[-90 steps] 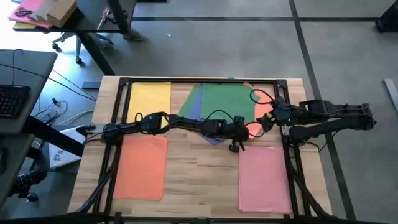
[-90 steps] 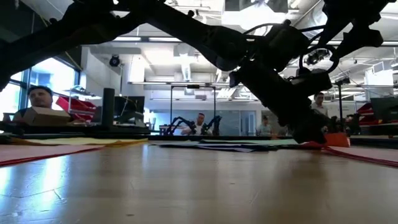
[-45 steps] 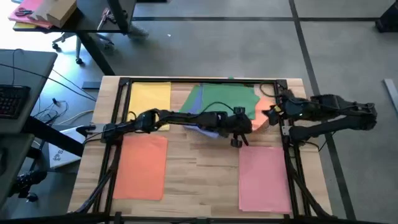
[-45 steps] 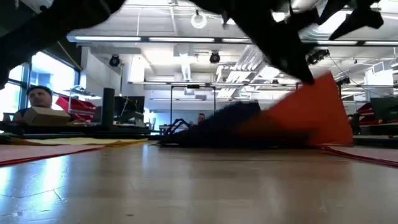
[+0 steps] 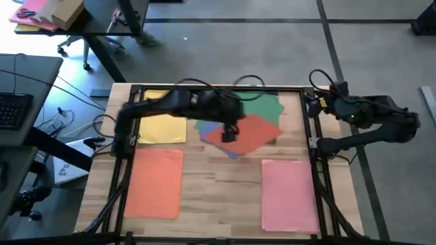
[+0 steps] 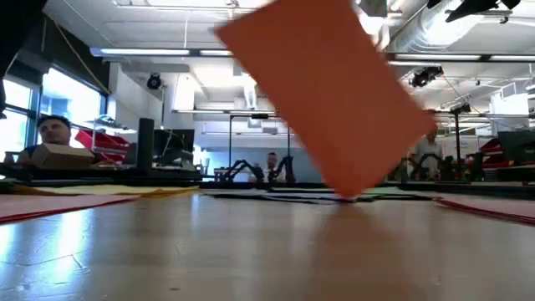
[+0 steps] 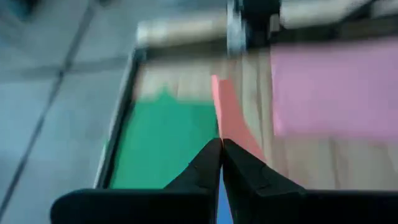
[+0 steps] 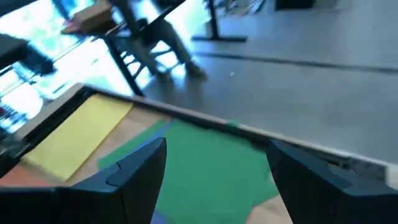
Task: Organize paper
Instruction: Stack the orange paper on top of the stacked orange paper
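Overhead strip lights and a glass-walled workshop fill the background behind a wooden table framed by black rails, where sheets of coloured paper lie spread out. Over the table's far middle, the left gripper pinches an orange-red sheet between closed fingers; the left wrist view shows the sheet's edge clamped right at the fingertips. From table height, the held sheet hangs tilted in the air, its lowest corner down near the tabletop.

Under and beside it lies a loose pile: a green sheet with a blue one showing at its near-left edge. A yellow sheet lies flat in the far-left corner, an orange sheet in the near-left part, and a pink sheet in the near-right part, each apart from the pile.

At the far-right corner of the table, the right gripper hangs above the rail with its fingers spread wide and nothing between them, facing the green and yellow sheets.

Beyond the table, a person sits at the far left of the room, with a brown cardboard box just in front.
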